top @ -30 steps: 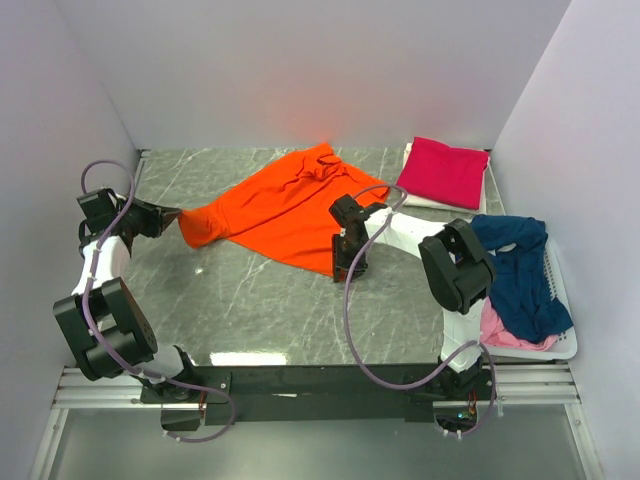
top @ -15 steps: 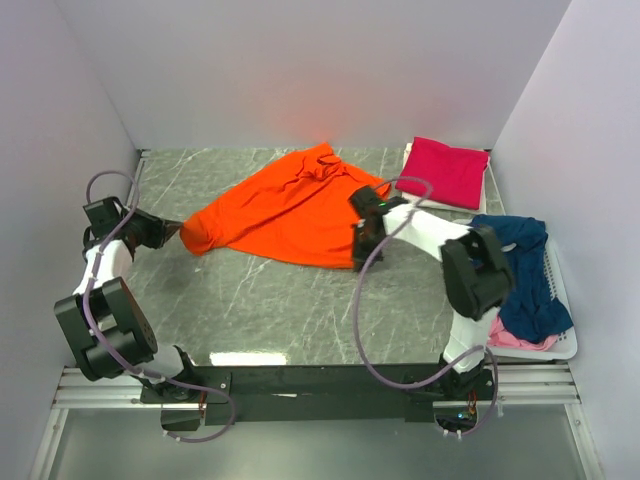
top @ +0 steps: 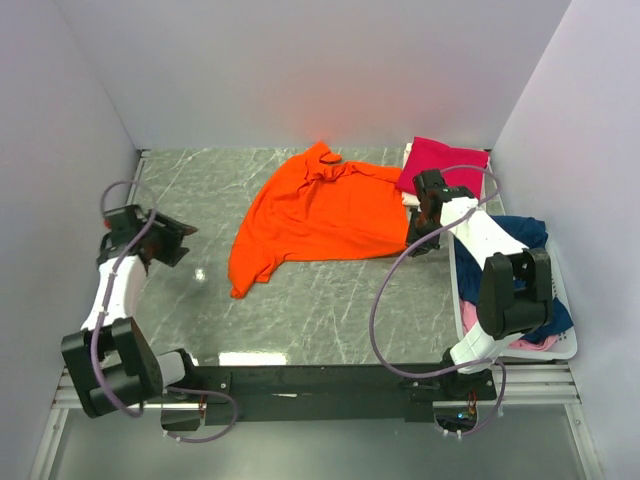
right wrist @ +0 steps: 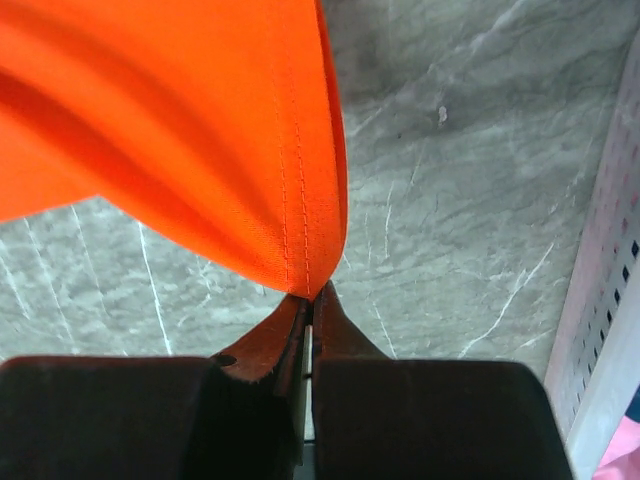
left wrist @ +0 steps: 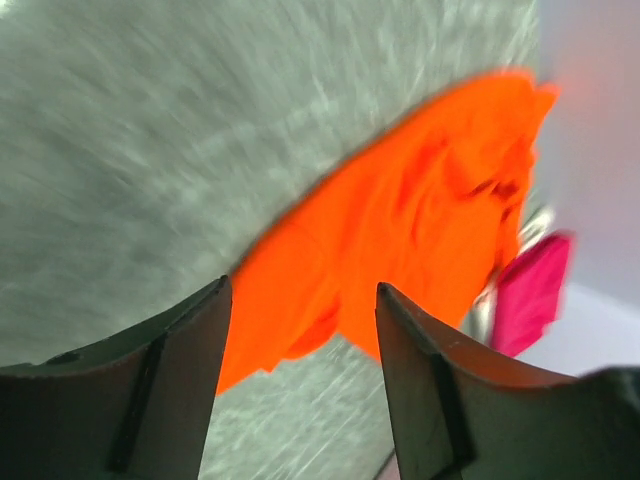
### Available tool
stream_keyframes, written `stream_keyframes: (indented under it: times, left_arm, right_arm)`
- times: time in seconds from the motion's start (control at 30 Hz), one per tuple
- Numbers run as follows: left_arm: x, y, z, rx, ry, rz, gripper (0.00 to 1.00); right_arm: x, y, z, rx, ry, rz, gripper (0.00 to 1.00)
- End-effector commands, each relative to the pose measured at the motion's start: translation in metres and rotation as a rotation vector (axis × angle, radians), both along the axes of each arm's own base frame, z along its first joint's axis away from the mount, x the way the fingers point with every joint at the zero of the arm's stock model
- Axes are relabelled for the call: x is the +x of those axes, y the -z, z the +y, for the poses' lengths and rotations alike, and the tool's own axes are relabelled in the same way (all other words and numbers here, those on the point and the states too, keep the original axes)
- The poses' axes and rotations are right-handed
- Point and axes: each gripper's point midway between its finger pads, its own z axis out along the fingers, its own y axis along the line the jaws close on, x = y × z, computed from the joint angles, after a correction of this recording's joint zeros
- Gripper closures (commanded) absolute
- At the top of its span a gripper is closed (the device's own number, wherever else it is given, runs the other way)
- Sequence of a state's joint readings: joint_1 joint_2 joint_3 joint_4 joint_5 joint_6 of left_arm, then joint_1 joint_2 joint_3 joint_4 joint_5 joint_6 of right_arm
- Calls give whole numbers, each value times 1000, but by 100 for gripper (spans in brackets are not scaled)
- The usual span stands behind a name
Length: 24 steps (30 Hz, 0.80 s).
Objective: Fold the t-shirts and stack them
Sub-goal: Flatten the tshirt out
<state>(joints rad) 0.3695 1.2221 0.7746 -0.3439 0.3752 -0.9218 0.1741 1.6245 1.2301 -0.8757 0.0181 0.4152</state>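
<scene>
The orange t-shirt (top: pixel 315 215) lies mostly flat in the middle-back of the grey marble table (top: pixel 320 310), a bit rumpled at the collar end, one corner trailing toward the near left. The right gripper (right wrist: pixel 310 293) is pinched tight on its stitched hem at the right edge. The left gripper (left wrist: pixel 300 300) is spread apart, nothing in it, off to the left and clear of the cloth. A folded magenta t-shirt (top: pixel 447 170) sits back right, and a navy t-shirt (top: pixel 522 232) is draped in the white basket (top: pixel 562 345). Plain pale walls (top: pixel 300 70) all round.

Right gripper (right wrist: pixel 311 298) pinches the orange t-shirt (right wrist: pixel 180 130) by its stitched hem above the marble table (right wrist: pixel 450 180); white basket (right wrist: pixel 603 290) on the right, maybe pink cloth (right wrist: pixel 621 468) inside.
</scene>
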Motion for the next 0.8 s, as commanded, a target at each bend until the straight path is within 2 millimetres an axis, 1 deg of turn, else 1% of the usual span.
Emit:
stream_keyframes:
  times: [0.0,0.03,0.07,0.13,0.17,0.2,0.23,0.27,0.4,0.47,0.53,0.63,0.67,0.77]
  left_arm:
    - [6,-12,-29,117,58,21,35]
    - [7,-4,-39,118,83,52,36]
    - [5,0,-59,119,129,67,36]
    - [0,9,-69,142,143,111,37]
    - [-5,12,-77,148,158,129,37]
    - [-14,19,-84,154,174,165,37]
    - [-19,20,-84,174,167,176,37]
    - [-24,21,-88,179,177,185,38]
    - [-50,47,-95,162,209,284,37]
    - [-56,58,-101,143,241,321,37]
    - [-59,70,-101,149,252,369,37]
    - [-58,78,-97,178,265,403,37]
    - [-54,77,-98,180,267,395,37]
    - [-50,84,-104,156,292,403,37]
  right_arm:
    - [-6,-2,-2,-6,-49,16,100]
    - [-5,-2,-1,-2,-54,14,100]
    - [-6,-1,3,19,-64,20,100]
    - [-7,1,5,29,-78,26,100]
    - [-8,1,5,30,-89,30,100]
    - [-8,1,6,36,-97,32,100]
    - [-9,1,7,38,-101,34,100]
    - [-9,0,7,41,-108,33,100]
    - [-11,2,11,65,-124,37,100]
    - [-10,2,14,82,-126,36,100]
    - [-10,3,17,98,-124,35,100]
    - [-10,2,22,123,-114,33,100]
    - [-11,2,23,126,-111,34,100]
    - [-12,1,22,125,-105,29,100]
